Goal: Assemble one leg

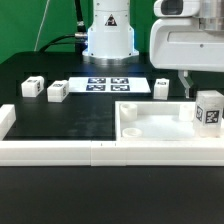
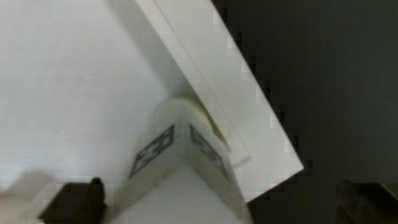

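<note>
Leg upright on white panel at desk front edge, ext. view's right. Hand above panel, just beside leg, released; fingertips apart w/ leg between, not touching.

A black counter fills the scene under even light, edged toward six o'clock by a white rail, with a green backdrop behind at twelve o'clock.
</note>
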Available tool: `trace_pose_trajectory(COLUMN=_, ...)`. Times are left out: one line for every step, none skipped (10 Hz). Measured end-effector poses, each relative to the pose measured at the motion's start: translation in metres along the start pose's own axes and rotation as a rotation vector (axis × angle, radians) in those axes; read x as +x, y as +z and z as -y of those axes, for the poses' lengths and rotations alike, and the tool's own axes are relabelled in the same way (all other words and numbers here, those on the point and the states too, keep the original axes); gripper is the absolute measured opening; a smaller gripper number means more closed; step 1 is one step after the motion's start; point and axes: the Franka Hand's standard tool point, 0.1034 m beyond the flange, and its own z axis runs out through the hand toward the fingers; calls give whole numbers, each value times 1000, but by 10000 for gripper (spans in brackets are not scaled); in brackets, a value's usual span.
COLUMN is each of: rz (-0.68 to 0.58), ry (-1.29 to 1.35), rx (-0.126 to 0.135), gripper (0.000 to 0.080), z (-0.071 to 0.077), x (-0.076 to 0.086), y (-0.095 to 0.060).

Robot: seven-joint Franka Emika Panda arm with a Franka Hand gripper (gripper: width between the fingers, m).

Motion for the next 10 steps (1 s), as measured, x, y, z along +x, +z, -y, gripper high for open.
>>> trace_pose_trajectory(rz=-5, ry=-125, rx=-6, gripper=649, z=0, x=1, y=0)
trace_pose_trajectory(rz=-8, ry=-220, rx=-5, gripper=649, z=-1, x=2, y=0)
trace_pose_trajectory(rz=-11, ry=-280, rx=-5, gripper=649, z=-3, x=2, y=1)
trace_pose_trajectory(rz=-12, ry=-403, rx=-11, gripper=649, z=-4, x=3, y=1)
trace_pose_trajectory(rz=-13, ry=-510, rx=-18, gripper=649, z=-5, x=3, y=1)
trace_pose_trajectory(rz=-12, ry=-582, rx=-18, gripper=649, z=-6, x=4, y=1)
trace_pose_trajectory(rz=-18, ry=-637, rx=-17, gripper=649, z=-9, x=6, y=2)
trace_pose_trajectory(rz=-15, ry=-674, rx=-18, gripper=649, z=-11, x=6, y=3)
trace_pose_trajectory(rz=-15, ry=-669, rx=-18, gripper=519, z=-10, x=6, y=3)
trace_pose_trajectory(rz=-15, ry=-669, rx=-18, gripper=382, z=-10, x=6, y=3)
